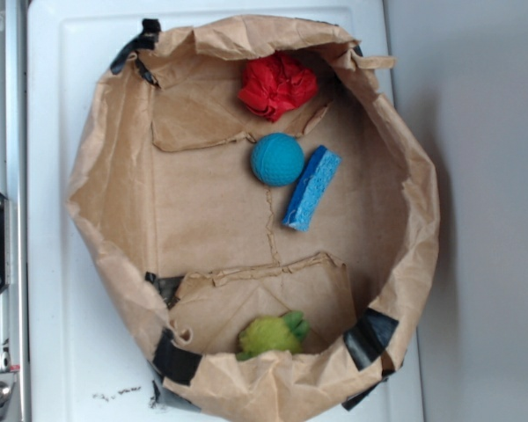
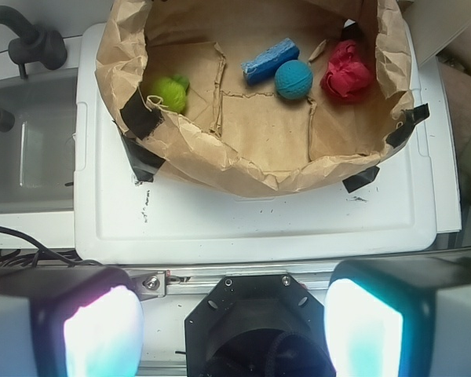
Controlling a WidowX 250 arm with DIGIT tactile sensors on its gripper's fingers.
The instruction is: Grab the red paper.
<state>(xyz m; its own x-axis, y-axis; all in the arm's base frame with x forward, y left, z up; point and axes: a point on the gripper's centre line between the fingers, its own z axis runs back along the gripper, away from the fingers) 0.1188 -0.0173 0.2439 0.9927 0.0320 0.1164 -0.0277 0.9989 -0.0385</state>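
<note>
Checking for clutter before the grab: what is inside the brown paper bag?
Inside the brown paper bag: red paper, blue ball, blue sponge, green fuzzy toy, partly covered by the rim.

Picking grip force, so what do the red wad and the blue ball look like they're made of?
Red paper: crumpled paper, matte, with sharp creases and folds. Blue ball: probably foam or rubber, judging by its dull, finely dimpled surface.
</note>
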